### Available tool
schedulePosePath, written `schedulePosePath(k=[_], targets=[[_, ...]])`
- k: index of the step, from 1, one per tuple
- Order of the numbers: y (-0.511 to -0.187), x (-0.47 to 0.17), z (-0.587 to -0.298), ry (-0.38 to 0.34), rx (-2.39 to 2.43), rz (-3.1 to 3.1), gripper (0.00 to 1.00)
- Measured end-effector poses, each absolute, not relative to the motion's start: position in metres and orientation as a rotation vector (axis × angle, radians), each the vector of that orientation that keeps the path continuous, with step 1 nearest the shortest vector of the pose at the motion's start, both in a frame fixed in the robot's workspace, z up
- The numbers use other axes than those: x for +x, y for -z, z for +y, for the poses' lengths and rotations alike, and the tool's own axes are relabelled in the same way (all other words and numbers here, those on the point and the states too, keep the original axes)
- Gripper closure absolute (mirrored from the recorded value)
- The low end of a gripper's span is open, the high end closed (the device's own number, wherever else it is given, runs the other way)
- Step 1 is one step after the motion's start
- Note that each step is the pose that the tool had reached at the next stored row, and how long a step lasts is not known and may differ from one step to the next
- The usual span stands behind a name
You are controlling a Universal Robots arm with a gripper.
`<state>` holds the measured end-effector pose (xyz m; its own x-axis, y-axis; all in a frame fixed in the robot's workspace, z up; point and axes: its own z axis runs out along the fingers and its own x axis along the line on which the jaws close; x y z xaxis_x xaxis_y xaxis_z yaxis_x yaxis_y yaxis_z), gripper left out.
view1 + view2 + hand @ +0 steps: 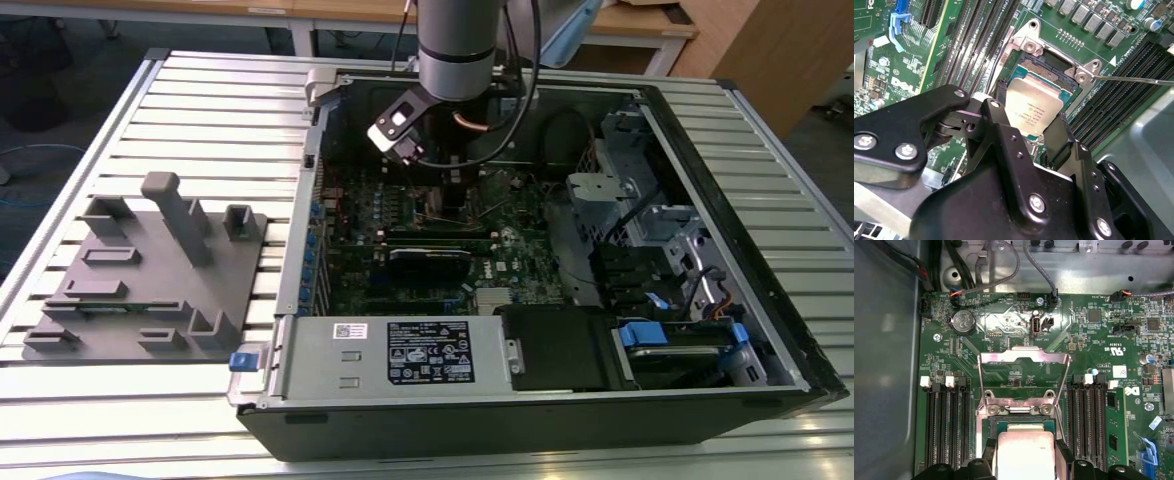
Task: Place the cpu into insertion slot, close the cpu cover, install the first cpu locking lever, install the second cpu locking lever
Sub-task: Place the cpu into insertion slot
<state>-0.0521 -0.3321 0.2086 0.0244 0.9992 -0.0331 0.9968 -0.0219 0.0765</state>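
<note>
While reaching down into the open case [534, 425] from above, pinches the cpu [1035, 106] with the gripper [1029, 120], black fingers [1058, 140] pressed on two opposite edges. Holds it over the slot [1048, 64], right at the dark contact field; cannot tell whether seated or just above. Leaves a strip of the slot bare on the side toward the cover [1024, 356], tipped up on its hinge with board [954, 350] visible through its window. Works close to edges all round: silvery rim hard by the chip, a bank of memory slots [946, 425] on one flank, another bank [1086, 412] with one green stick [1114, 427] on the other. Meets a thin wire lever [1134, 79] standing out from a slot corner and lying across the memory slots. Finds more room beyond the cover, over flat board with a coin cell [963, 321], and then the grey case wall [884, 370]. Carries several lines of small dark print on the chip's metal top. Shows, in the exterior view, a white-and-black sticker [430, 352] on the silver power box [320, 370] at the case's near edge, and a grey fixture block [134, 290] on the slatted table [214, 100] at the exterior view's left, just beside the case.
</note>
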Motion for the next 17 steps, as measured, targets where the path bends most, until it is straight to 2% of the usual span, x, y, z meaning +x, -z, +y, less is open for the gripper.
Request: schedulePosePath(k=[17], targets=[[-0.2042,-0.0521,-0.3325,-0.052,2.185,2.153,0.46]])
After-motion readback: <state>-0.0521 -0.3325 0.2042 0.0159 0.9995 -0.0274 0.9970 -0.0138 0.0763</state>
